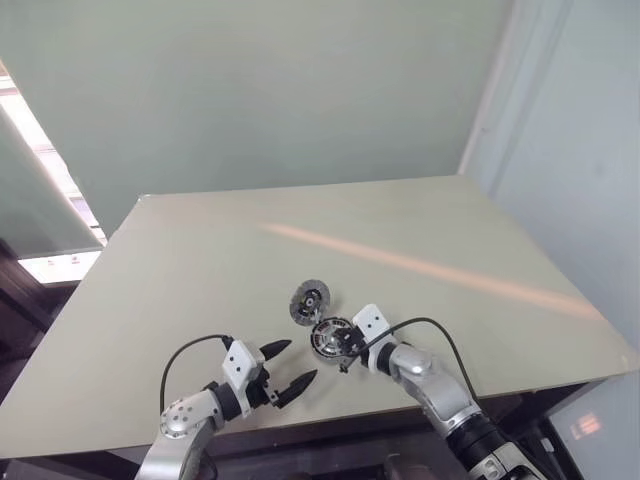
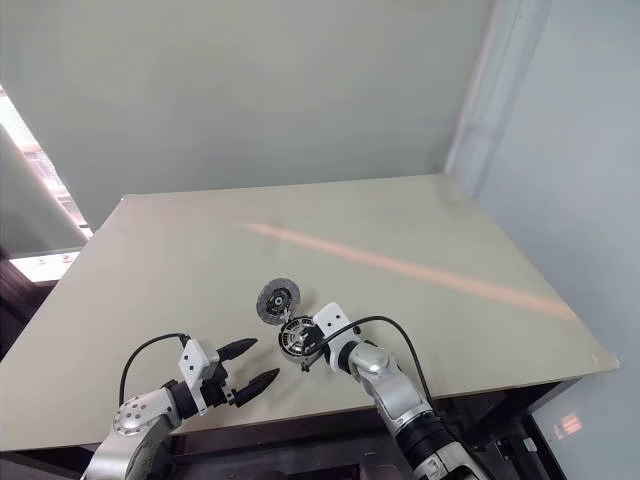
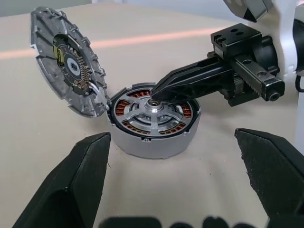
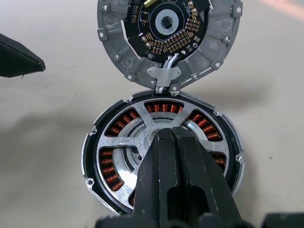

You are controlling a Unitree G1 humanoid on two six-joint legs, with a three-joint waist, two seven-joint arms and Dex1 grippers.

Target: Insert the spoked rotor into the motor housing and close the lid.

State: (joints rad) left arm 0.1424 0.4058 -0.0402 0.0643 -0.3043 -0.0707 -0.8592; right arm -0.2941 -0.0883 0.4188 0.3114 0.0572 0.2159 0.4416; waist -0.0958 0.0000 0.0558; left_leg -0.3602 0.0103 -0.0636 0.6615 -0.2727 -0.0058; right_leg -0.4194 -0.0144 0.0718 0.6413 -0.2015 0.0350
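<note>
Beige tabletop (image 1: 420,300) carried the motor housing (image 1: 331,337) at lower centre, copper coils ringing the seated silver spoked rotor (image 3: 153,115), with the lid (image 1: 309,301) touching it, circuit side up. I saw my right gripper (image 3: 154,94) closed, tips on the rotor's hub, and my left gripper (image 1: 291,365) spread wide just beside, empty.

Both arms are silver-grey metal with rounded joints, each ending in a white wrist block. The left gripper (image 1: 290,368) and right gripper (image 3: 156,92) have tapered black fingers. A black cable loops from each wrist. The right gripper's black base shows screw holes and a toothed rack.
</note>
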